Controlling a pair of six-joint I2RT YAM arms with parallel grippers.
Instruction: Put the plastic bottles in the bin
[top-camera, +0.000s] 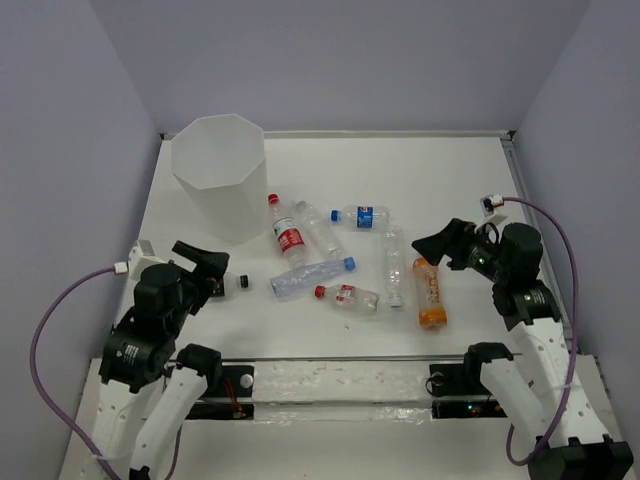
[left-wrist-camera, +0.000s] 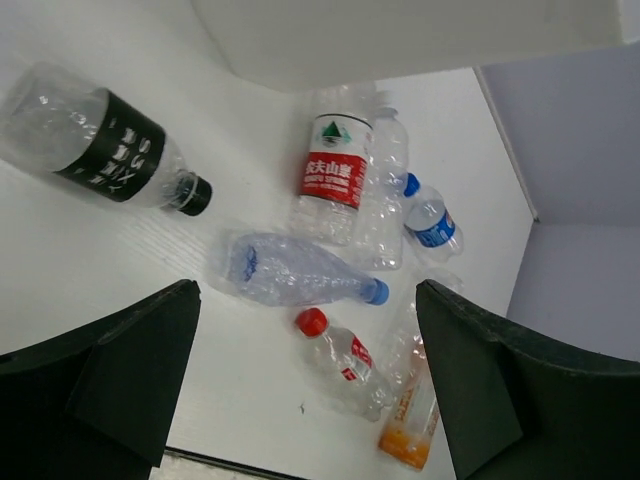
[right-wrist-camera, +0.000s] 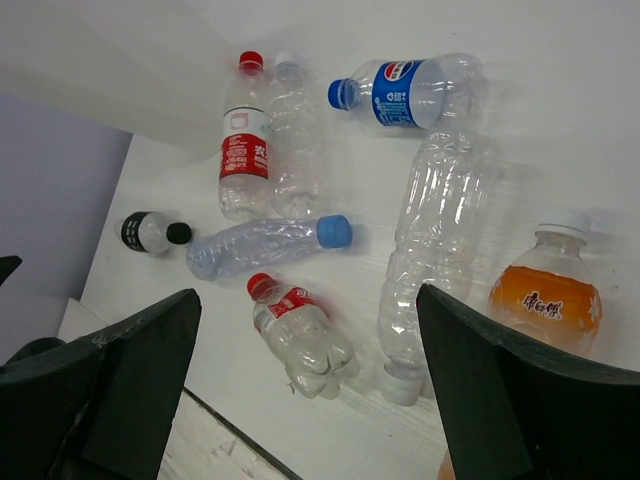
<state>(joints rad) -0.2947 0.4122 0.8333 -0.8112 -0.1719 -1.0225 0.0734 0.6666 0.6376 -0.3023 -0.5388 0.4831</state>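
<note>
Top external: plastic bottles (top-camera: 311, 277) lay scattered on desk (top-camera: 450, 170); bin (top-camera: 218, 175) stood upright at far left, near them. Left wrist: left tool (left-wrist-camera: 305, 300) was wide open, empty. Right wrist: right tool (right-wrist-camera: 307, 295) also wide open, w/ nothing held.

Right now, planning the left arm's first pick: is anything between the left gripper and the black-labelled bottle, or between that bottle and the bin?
Nothing visible does. The open left gripper is well above the table, clear of the black-labelled bottle, and only bare table lies between it and the bin. The other bottles lie to the right.
</note>
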